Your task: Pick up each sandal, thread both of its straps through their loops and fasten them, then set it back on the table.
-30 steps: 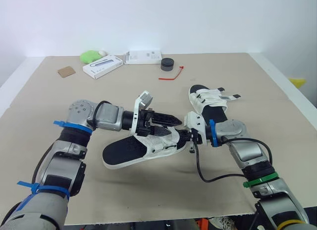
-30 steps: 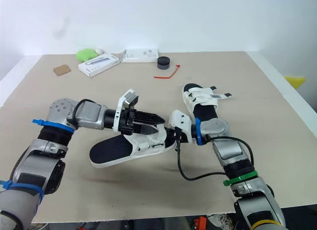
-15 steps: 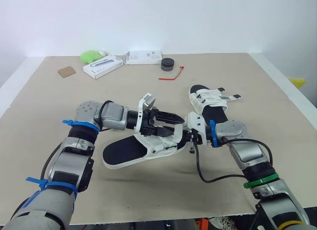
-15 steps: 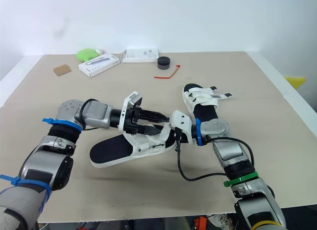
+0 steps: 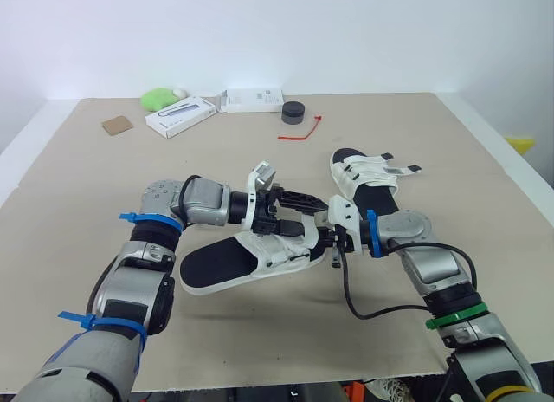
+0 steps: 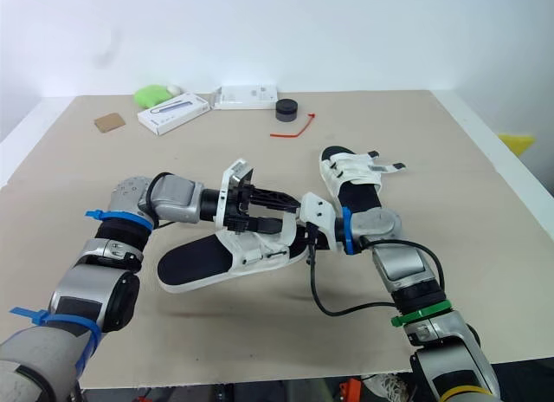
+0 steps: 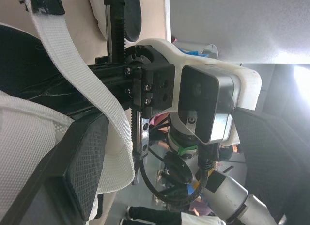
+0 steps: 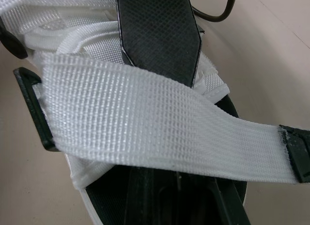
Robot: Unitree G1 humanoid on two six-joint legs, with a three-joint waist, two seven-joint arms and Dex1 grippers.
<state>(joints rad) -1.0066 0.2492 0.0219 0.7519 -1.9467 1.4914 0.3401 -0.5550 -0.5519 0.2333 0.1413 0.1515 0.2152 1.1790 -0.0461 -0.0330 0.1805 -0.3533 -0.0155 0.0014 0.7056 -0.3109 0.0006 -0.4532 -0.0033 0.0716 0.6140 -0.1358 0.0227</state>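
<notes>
1. Left gripper (image 5: 317, 220) is spread wide over the near sandal (image 5: 251, 259), and the white strap (image 7: 82, 79) drapes across one finger (image 7: 80, 162).
2. Right gripper (image 5: 329, 239) sits against that sandal's strapped end; clamped or not, I cannot tell.
3. The sandal's other end rests mid-table (image 5: 260, 333), and the second sandal (image 5: 368, 181) lies flat just beyond.
</notes>
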